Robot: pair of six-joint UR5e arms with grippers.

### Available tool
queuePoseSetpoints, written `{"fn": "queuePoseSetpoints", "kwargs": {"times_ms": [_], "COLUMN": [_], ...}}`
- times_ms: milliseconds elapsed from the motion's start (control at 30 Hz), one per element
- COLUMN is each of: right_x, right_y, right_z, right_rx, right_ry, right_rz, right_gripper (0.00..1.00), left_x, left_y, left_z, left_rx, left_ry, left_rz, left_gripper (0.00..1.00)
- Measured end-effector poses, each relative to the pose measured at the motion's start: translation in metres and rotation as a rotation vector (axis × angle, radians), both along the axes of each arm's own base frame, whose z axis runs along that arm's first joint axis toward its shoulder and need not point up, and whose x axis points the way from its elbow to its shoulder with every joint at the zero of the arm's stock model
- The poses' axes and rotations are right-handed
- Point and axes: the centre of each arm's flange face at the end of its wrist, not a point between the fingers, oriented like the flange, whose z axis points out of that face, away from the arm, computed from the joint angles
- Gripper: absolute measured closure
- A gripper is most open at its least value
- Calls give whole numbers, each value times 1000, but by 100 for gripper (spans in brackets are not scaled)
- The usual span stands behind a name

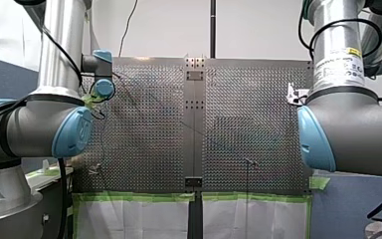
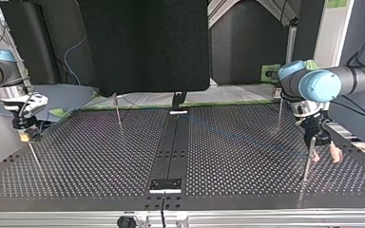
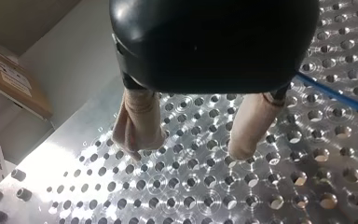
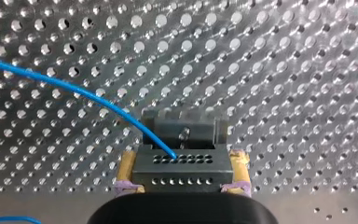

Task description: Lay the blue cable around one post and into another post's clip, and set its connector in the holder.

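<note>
Behind the clamped connector (image 4: 182, 169), the holder (image 4: 184, 125) sits half hidden.

A perforated table (image 2: 85, 156) spans the views; green tape (image 1: 134, 197) lines its edge, touching white sheeting (image 1: 134, 219); a black panel (image 2: 145, 45) stands behind it in the top view.

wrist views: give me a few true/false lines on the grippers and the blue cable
1. My right gripper clamps the connector between yellow pads. True.
2. The blue cable ends in the connector. True.
3. My left gripper is shut on the blue cable. False: it is open and empty, and the cable runs beside it.
4. My left gripper's pads are yellow. False: they are beige.
</note>
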Motion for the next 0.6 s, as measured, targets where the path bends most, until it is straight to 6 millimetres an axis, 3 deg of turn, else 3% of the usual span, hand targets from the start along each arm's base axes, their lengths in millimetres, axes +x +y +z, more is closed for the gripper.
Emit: {"fn": "queuePoseSetpoints", "kwargs": {"times_ms": [600], "right_x": [16], "right_y": [2], "right_z": [0], "right_rx": [-9], "right_ry": [1], "right_rz": [14], "right_gripper": [100], "left_x": [0], "left_y": [0], "left_z": [0], "left_rx": [0], "left_ry": [0], "left_rz": [-2], "left_gripper": [0]}}
